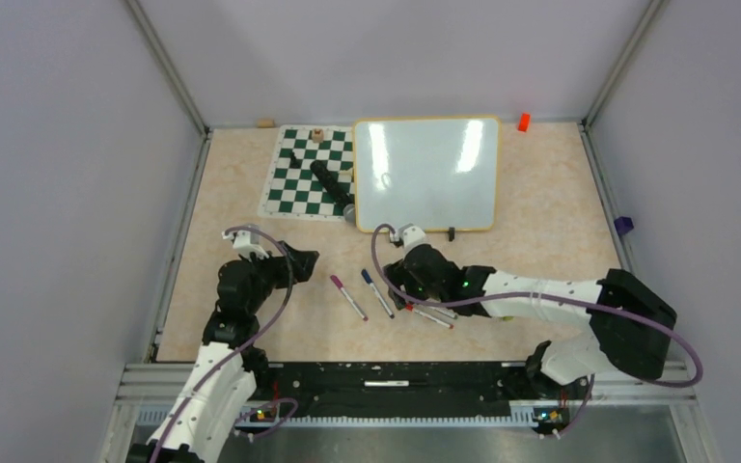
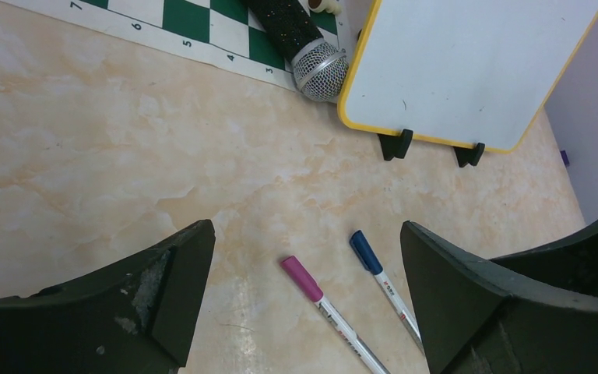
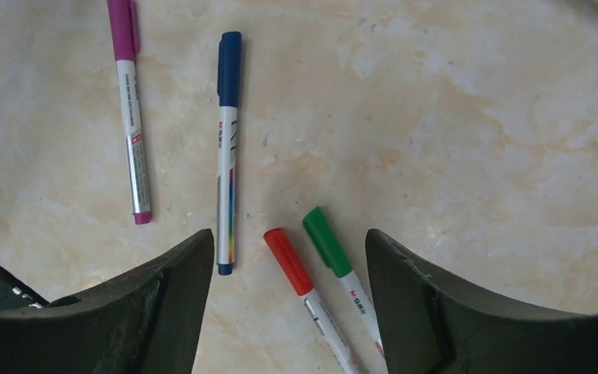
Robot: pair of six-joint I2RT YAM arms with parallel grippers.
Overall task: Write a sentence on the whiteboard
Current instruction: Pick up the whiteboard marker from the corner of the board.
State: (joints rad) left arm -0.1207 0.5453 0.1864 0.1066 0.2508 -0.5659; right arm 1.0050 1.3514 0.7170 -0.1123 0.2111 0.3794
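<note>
Hovering over the tabletop (image 1: 540, 251), the left jaws stand wide apart with nothing between them. Their dark fingers (image 2: 163, 288) frame a magenta-capped marker (image 2: 302, 278) and a blue-capped marker (image 2: 366, 252), which lie side by side, not touching.

Right jaws likewise spread wide, holding nothing. Fingers (image 3: 163, 296) sit above a red-capped marker (image 3: 288, 261) and a green-capped marker (image 3: 327, 241). These two lie close together, roughly parallel, caps pointing away from the arm.

Whiteboard (image 1: 426, 174) stands propped at a tilt at far centre of the tabletop: yellow-orange rim, glossy white face with lamp glare. Two black clips (image 2: 396, 145) sit on its near edge.

The board's left edge meets the green-and-white chessboard mat (image 1: 294, 183); abutting or overlapping, cannot tell. Black microphone (image 1: 331, 183) lies diagonally on the mat, silver mesh head just beside the board's near left corner.

Small orange object (image 1: 523, 122) sits by the far wall, right of the board.
</note>
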